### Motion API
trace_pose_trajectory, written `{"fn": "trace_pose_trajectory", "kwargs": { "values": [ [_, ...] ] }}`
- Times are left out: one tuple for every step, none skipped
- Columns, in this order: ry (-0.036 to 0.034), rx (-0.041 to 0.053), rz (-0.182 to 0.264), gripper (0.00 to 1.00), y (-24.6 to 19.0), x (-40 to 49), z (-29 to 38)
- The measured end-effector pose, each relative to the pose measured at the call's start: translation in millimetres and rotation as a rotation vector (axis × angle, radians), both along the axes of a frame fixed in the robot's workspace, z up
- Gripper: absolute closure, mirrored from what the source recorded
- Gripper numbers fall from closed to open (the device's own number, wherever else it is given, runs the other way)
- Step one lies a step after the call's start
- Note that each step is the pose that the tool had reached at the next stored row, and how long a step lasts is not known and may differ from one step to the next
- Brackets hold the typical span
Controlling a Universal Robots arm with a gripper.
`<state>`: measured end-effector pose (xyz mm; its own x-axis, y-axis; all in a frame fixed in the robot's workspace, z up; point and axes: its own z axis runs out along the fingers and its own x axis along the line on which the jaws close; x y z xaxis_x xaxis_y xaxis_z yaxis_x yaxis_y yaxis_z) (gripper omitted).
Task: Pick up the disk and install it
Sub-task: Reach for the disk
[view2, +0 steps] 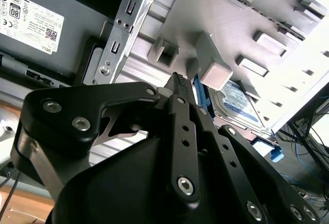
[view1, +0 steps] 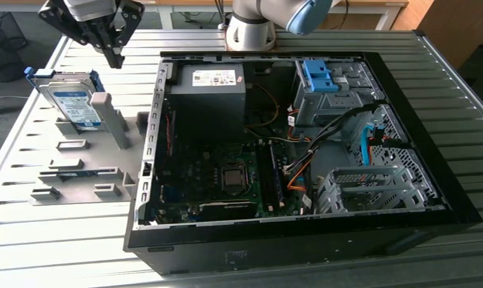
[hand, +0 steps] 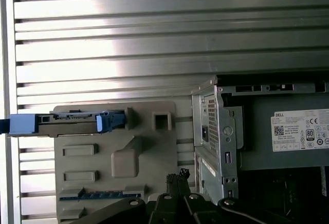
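Looking at the exterior view, you have one gripper (view1: 114,59) hanging over the slatted table (view1: 33,240), its fingers pinched together on nothing and open air around it. One disk (view1: 71,102) stands tilted in the grey holder (view1: 81,183), near the gripper but apart from it, beside the one open computer case (view1: 433,120). In the second wrist view, the closed fingertips (view2: 177,82) sit near the disk (view2: 239,106). In the first wrist view, the disk (hand: 72,123) shows edge-on at one end of the holder, with bare table beyond.
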<state>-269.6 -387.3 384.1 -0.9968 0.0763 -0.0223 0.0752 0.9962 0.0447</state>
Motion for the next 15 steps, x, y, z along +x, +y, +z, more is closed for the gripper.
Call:
{"fn": "trace_pose_trajectory", "kwargs": {
  "values": [
    [0.0000, 0.0000, 0.000, 0.89, 0.0, -0.5, 0.0],
    [0.0000, 0.0000, 0.000, 0.89, 0.1, -1.0, 0.0],
    [0.0000, 0.0000, 0.000, 0.89, 0.1, -1.5, -0.1],
    [0.0000, 0.0000, 0.000, 0.89, 0.1, -2.1, -0.1],
    [0.0000, 0.0000, 0.000, 0.89, 0.2, -2.6, -0.1],
    [0.0001, 0.0000, 0.000, 0.89, 0.2, -3.2, -0.1],
    [0.0000, 0.0000, 0.000, 0.89, 0.2, -3.7, -0.2],
    [0.0000, 0.0000, 0.000, 0.89, 0.2, -4.2, -0.2],
    [0.0000, 0.0000, 0.000, 0.89, 0.3, -4.6, -0.2],
    [0.0000, 0.0000, 0.000, 0.89, 0.3, -5.1, -0.2],
    [0.0001, 0.0000, 0.000, 0.89, 0.3, -5.6, -0.3],
    [0.0000, 0.0000, 0.000, 0.89, 0.4, -5.9, -0.3],
    [0.0001, 0.0000, 0.000, 0.89, 0.4, -6.3, -0.3],
    [0.0000, 0.0000, 0.000, 0.89, 0.4, -6.7, -0.4],
    [0.0001, -0.0001, 0.000, 0.89, 0.4, -7.0, -0.4]
  ]
}}
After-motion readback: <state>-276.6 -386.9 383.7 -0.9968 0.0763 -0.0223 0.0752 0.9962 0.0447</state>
